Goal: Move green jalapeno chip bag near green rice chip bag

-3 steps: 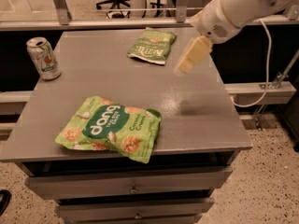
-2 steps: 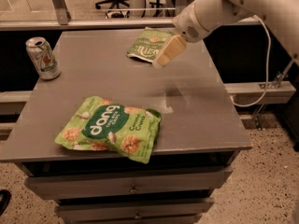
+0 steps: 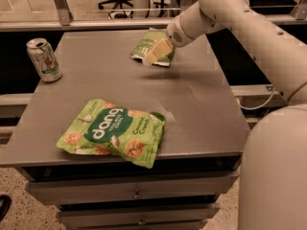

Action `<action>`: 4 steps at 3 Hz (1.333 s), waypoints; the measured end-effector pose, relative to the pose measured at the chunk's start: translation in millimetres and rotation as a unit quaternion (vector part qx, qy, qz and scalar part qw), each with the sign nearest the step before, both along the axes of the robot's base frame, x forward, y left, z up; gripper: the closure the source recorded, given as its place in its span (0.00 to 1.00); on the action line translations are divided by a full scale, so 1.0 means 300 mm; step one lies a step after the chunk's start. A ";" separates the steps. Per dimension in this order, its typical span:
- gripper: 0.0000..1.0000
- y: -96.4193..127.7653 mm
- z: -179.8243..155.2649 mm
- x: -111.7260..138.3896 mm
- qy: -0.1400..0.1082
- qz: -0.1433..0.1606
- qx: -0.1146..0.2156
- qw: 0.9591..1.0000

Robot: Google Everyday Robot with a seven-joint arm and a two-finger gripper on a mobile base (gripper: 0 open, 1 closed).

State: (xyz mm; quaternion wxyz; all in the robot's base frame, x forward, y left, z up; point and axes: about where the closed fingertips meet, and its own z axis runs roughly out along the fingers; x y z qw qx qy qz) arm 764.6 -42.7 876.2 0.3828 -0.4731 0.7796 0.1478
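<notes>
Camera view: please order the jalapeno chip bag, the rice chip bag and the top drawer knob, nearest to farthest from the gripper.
1. The green jalapeno chip bag, far side, right at the gripper.
2. The green rice chip bag, front left of the table.
3. The top drawer knob, below the front edge.

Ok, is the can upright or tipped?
Upright: the can stands on its base, rim up. The gripper is at the green jalapeno chip bag.
</notes>
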 end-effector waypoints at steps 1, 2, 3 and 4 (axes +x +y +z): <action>0.00 -0.012 -0.073 0.095 0.017 -0.039 0.019 0.999; 0.16 -0.026 -0.116 0.156 0.024 -0.059 0.027 0.998; 0.40 -0.022 -0.110 0.188 0.017 -0.058 0.037 0.997; 0.62 -0.010 -0.077 0.197 0.004 -0.046 0.045 0.998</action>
